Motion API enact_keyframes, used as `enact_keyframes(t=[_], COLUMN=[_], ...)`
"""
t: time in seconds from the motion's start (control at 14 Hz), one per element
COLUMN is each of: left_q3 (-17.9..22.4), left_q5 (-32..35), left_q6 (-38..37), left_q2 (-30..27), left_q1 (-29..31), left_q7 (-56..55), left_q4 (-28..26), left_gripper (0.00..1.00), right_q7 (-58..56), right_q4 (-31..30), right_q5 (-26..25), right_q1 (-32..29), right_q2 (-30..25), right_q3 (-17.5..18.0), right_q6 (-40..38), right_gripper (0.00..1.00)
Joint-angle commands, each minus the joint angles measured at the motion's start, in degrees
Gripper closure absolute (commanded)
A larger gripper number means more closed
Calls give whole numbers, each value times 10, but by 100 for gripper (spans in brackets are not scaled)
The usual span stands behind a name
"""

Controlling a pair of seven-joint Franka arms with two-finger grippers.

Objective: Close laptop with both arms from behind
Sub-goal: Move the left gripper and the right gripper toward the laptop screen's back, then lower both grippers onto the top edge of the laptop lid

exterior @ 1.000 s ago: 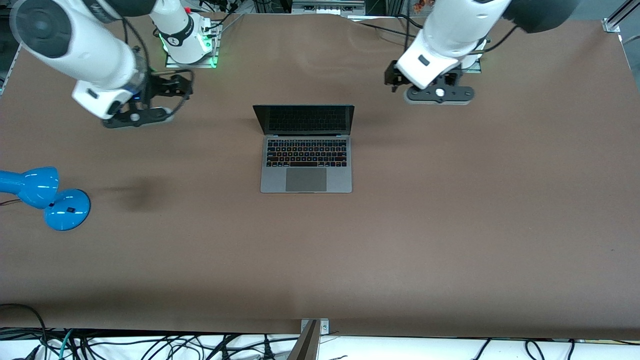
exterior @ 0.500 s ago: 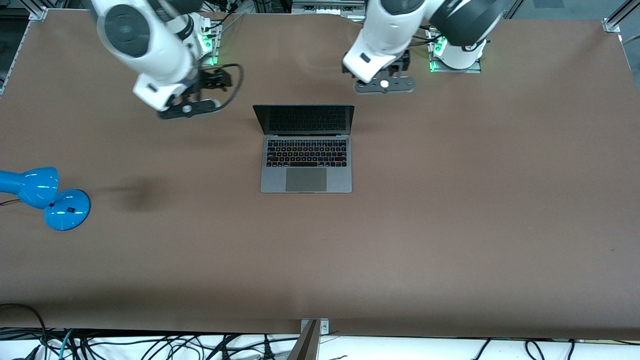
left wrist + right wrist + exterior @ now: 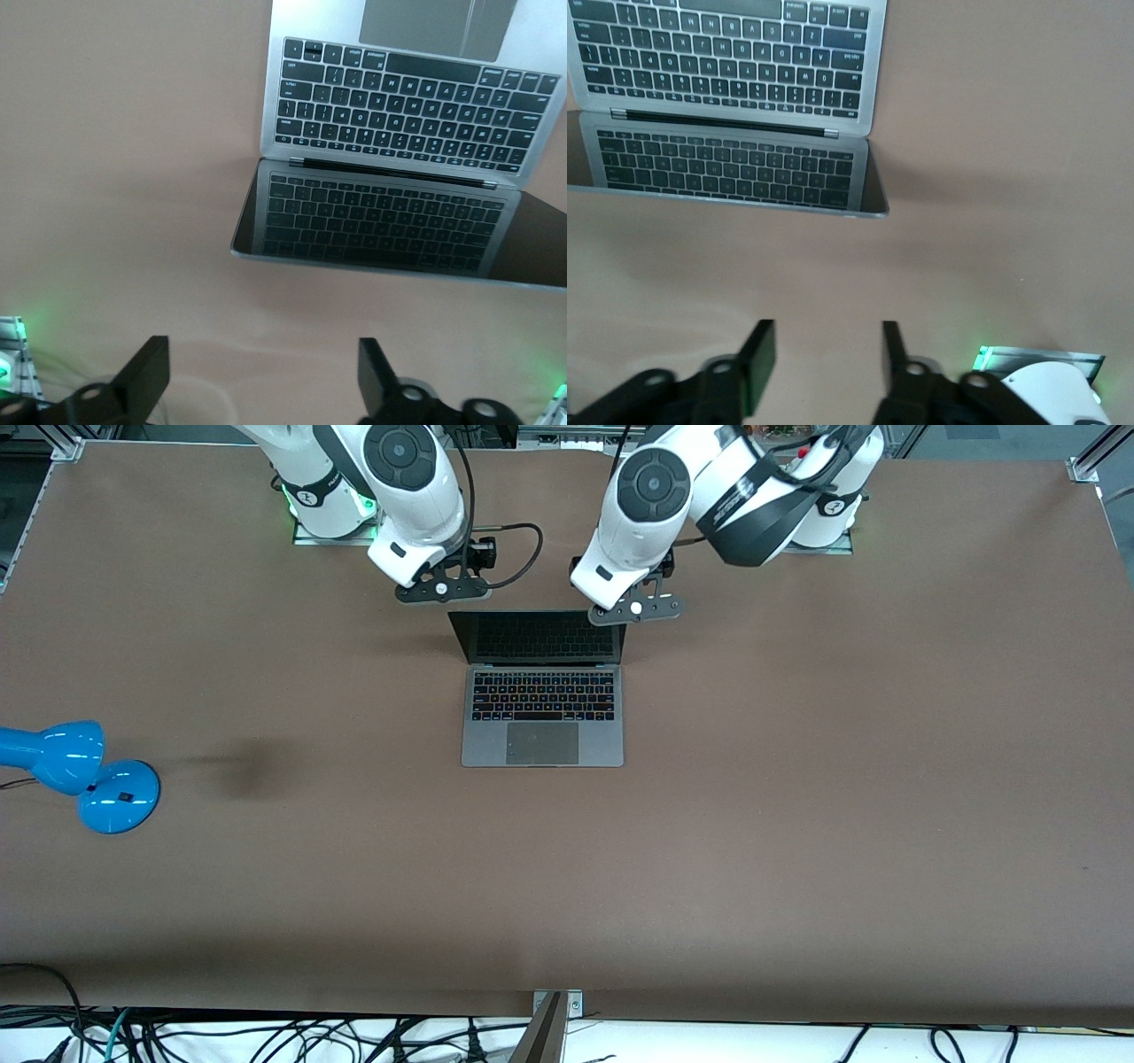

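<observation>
The laptop [image 3: 542, 717] stands open at the middle of the table, its dark screen [image 3: 538, 638] upright and facing the front camera. My right gripper [image 3: 443, 589] hangs over the table just off the lid's top corner at the right arm's end. Its jaws are open with a moderate gap and nothing between the fingers [image 3: 757, 354]. My left gripper [image 3: 636, 609] hovers over the lid's other top corner, wide open and empty. Both wrist views look down on the laptop [image 3: 403, 133] [image 3: 726, 88] from above the lid's top edge; neither gripper [image 3: 263, 372] [image 3: 826, 354] touches it.
A blue desk lamp [image 3: 80, 775] lies on the brown table [image 3: 797, 797] at the right arm's end, nearer the front camera than the laptop. The arm bases [image 3: 332, 509] [image 3: 819, 522] glow green at the table's robot edge. Cables [image 3: 266, 1036] hang below the camera-side edge.
Both arms have swung in from the table's ends to the laptop's lid. The right gripper's jaws have narrowed; the left's have barely changed. The laptop has not moved.
</observation>
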Motion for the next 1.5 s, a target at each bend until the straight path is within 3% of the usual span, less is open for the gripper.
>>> enact_keyframes(t=[0.0, 0.07, 0.43, 0.86, 1.29, 1.43], left_q3=[-4, -4, -4, -4, 3, 3], left_q5=[-9, -21, -63, -61, -60, -30], left_q6=[15, 17, 36, 94, 145, 145], left_q2=[-12, -13, 0, 30, 70, 82], left_q1=[3, 4, 8, 4, 5, 6], left_q7=[1, -2, 6, 9, 13, 11], left_q4=[-19, -26, -59, -69, -54, -44], left_gripper=[82, 100, 100, 100, 100, 100], right_q7=[-9, -9, -26, -26, -19, -18], right_q4=[-5, -5, -1, 10, 82, 109], right_q5=[15, 15, 12, -26, -78, -88], right_q1=[-7, -7, -7, -17, -20, -21], right_q2=[11, 16, 45, 60, 134, 157], right_q3=[14, 25, 30, 24, 22, 18], right_q6=[3, 4, -9, 5, 8, 9], right_gripper=[100, 100, 100, 100, 100, 100])
